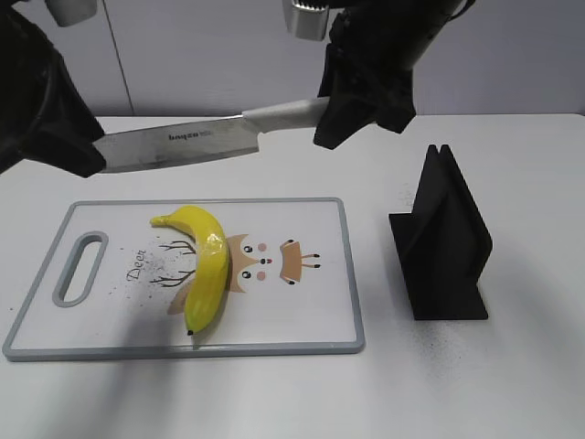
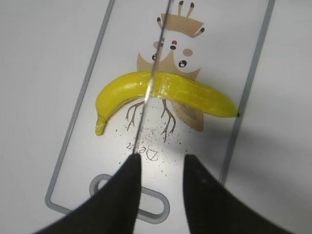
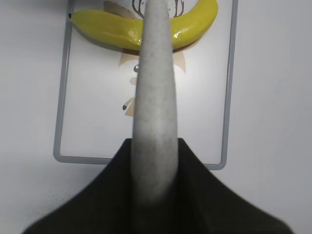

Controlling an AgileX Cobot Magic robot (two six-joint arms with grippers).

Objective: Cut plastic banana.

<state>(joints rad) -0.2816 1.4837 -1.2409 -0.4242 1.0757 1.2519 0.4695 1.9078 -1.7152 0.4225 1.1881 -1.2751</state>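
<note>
The left gripper is open, its fingers at each side of the knife tip without pressing it. The plastic banana lies whole on the cutting board, under the blade, not yet cut. The right gripper holds the knife handle tightly.

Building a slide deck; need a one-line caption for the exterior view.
Right gripper holds a knife above the plastic banana on the cutting board.
</note>
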